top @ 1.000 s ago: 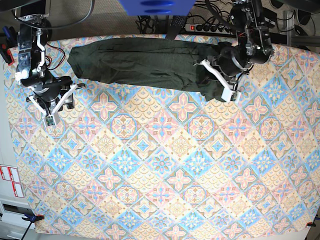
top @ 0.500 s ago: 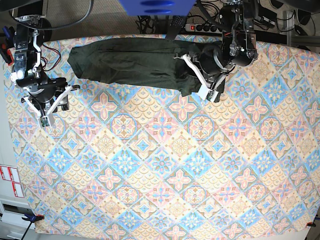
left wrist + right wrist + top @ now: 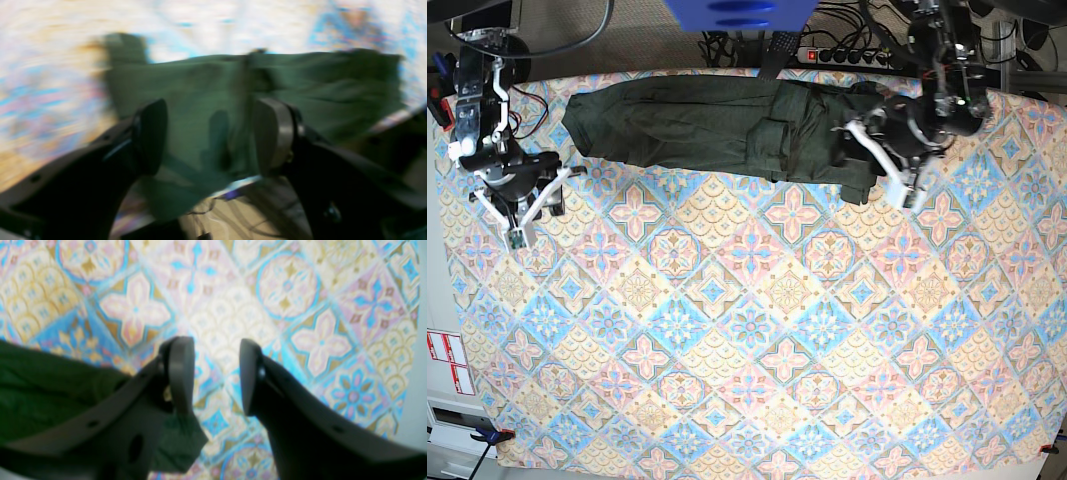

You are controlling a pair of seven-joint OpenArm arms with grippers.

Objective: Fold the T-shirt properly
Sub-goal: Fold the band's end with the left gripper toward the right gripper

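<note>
Base view, near to far: patterned tablecloth [image 3: 757,330] fills the near half with nothing on it; both arms and the garment sit along the far edge

Right gripper [image 3: 527,215] at about 9 o'clock of the table, over bare cloth, just off the T-shirt's 9 o'clock end. Right wrist view: fingers [image 3: 181,373] spread with tile pattern showing between them, nothing pinched; a dark green corner of the shirt [image 3: 50,390] lies at 8 o'clock under the left finger

T-shirt [image 3: 717,130] dark olive, lies as a long rumpled band from roughly 10 to 1 o'clock along the far side, flat on the tablecloth, a folded-over flap with a visible edge near its middle, bunched thicker at its 3 o'clock end

Left gripper [image 3: 892,160] at about 1 o'clock, right at that bunched end of the shirt. Left wrist view is motion-blurred: fingers [image 3: 272,133] spread wide, green fabric [image 3: 206,100] seen in the gap below them, not pinched

Far beyond the table edge: power strip [image 3: 847,55] with cables, blue object [image 3: 737,15] at 12 o'clock
</note>
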